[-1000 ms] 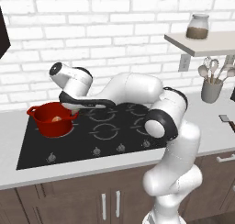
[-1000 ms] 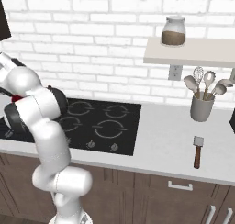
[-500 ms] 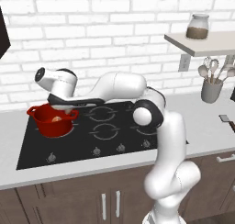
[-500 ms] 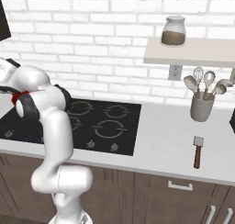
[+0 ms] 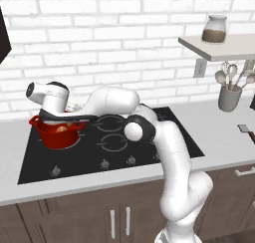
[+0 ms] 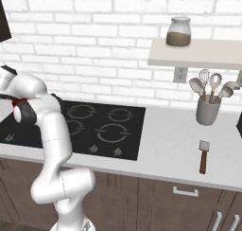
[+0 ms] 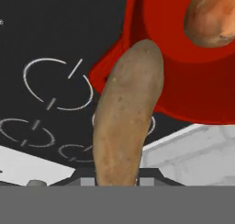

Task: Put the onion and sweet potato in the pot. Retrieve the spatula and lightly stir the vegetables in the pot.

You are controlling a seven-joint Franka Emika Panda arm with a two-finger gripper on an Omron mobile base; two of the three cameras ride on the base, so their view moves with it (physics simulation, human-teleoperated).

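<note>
- left base view: my arm has swung further left since a second ago; the hand that was right of the pot (image 5: 56,131) then now hangs over it, and my elbow has moved left along the cooktop (image 5: 149,142).
- the pot itself sits where it did, on the single burner at the left, with the onion (image 5: 62,129) inside as a pale orange lump.
- right base view: my arm has rolled further toward the left edge; the spatula (image 6: 203,155) lies where it did on the counter (image 6: 170,154) at the right, below the crock (image 6: 208,110) of spoons and a whisk, well apart from me.
- the jar (image 6: 178,32) on the shelf has not shifted either.
- hand view: my gripper (image 7: 117,182) is closed on the sweet potato (image 7: 126,113), pinching it by its near end; the tuber sticks out long and brown away from the fingers.
- its far end overlaps the red pot wall and rim (image 7: 183,94); whether it touches the pot i cannot tell.
- the onion (image 7: 210,17) lies in the pot beyond the tip, apart from the sweet potato.
- the finger tips show on both sides of the tuber.
</note>
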